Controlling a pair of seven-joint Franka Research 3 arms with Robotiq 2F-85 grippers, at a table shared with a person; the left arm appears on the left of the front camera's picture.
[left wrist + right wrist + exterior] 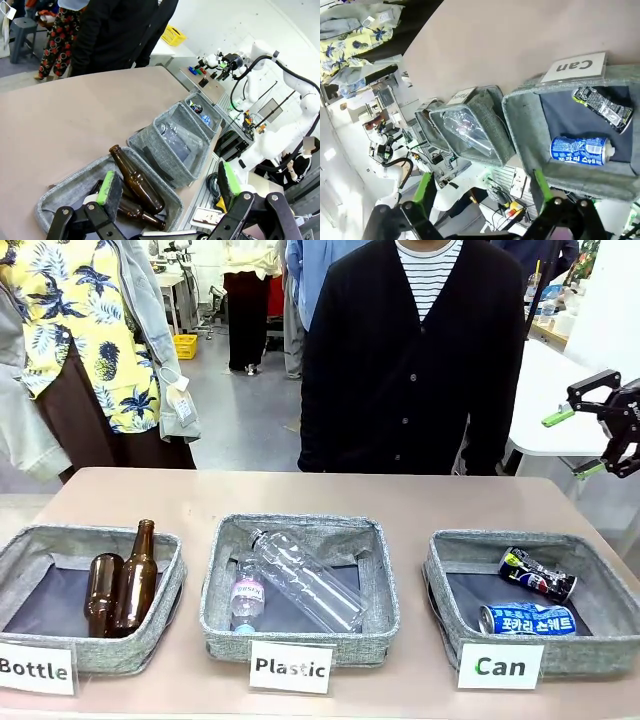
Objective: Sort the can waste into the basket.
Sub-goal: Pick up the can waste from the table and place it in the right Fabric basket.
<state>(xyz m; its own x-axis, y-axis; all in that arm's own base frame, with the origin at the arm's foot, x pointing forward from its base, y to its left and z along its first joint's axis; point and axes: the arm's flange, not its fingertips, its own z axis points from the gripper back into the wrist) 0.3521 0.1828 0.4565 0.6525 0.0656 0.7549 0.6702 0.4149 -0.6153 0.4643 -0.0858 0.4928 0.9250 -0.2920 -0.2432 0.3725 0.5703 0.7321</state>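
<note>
Right gripper (592,440) spread and empty, raised off to the right above the Can basket (450,585); left gripper (167,192) likewise spread.
Both cans, blue can (527,619) and dark dented can (538,574), lie inside; best to keep clear and retract without brushing the rim.

You've got a blue metal can with white Korean lettering (527,619), a dark dented can with blue-red marks (538,574), both in the grey woven basket with dark lining (450,550); brown glass bottles (121,585).
</note>
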